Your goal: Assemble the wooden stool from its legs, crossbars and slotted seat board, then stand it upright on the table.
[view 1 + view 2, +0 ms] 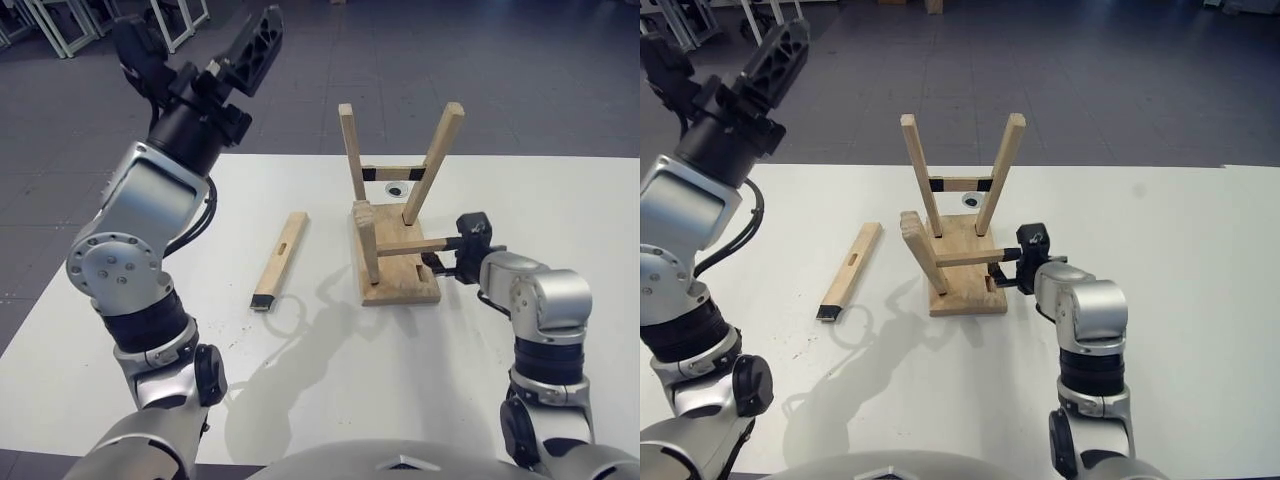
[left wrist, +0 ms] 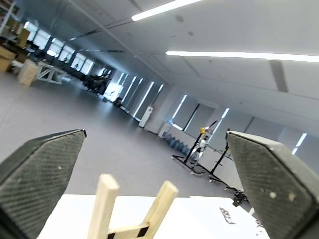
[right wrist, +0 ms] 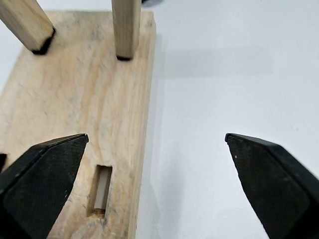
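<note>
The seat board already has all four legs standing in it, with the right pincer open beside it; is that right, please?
Not quite: only three legs stand in the seat board; the fourth leg lies loose on the table, as the left eye view shows. The right pincer is open beside the board.

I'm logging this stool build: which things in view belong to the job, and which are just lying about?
Job: pale wooden slotted seat board; three fitted wooden legs; two wooden crossbars; loose wooden leg lying flat.
Lying about: dark round opening in the white table; white metal frames behind.
</note>
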Controlling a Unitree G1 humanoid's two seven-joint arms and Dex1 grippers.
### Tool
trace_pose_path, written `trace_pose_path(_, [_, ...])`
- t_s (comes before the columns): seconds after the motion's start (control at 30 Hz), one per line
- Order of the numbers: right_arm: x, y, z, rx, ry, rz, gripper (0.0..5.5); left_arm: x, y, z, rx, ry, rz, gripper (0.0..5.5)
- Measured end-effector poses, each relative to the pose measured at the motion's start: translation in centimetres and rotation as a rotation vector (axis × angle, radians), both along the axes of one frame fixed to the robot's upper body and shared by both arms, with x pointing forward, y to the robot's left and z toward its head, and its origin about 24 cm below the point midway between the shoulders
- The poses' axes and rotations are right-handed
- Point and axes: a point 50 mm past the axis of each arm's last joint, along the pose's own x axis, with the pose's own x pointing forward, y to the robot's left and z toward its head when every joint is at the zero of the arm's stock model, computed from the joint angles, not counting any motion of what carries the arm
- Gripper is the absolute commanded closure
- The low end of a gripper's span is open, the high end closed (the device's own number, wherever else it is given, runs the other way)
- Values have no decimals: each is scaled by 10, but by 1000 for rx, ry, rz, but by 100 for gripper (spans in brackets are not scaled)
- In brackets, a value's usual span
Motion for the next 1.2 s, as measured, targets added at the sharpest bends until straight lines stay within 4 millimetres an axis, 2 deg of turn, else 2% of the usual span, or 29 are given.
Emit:
trace_pose_path(0.17, [-3,1,2,32,18,-10,41,-2,6,-19,14,71,49,30])
trace_pose_path(0.23, [-2,-2,1,34,15,-27,41,-2,14,-32,69,131,110,30])
trace_pose_path(0.37, [-2,-22,-5,6,15,-107,41,-11,30,-76,299,316,192,30])
trace_pose_path(0.47, [0,-30,-3,1,-10,-145,41,-23,28,-117,399,451,140,30])
trace_pose_path(0.57, [0,-38,-2,17,-14,-179,41,-33,24,-155,504,567,87,2])
trace_pose_path(0.6, [0,-39,-2,18,-15,-182,41,-35,23,-162,527,585,78,2])
trace_pose_path(0.8, [0,-38,-3,19,-14,-185,41,-38,26,-187,726,617,94,2])
trace_pose_path(0.87, [0,-36,-3,21,-14,-179,41,-38,26,-190,752,613,92,2])
trace_pose_path(1.0, [0,-35,-1,24,-22,-176,41,-49,29,-214,749,697,64,2])
trace_pose_path(1.07, [0,-35,-1,25,-23,-176,41,-50,28,-218,746,698,58,2])
trace_pose_path(1.2, [-1,-34,0,25,-29,-177,41,-51,28,-222,752,707,55,71])
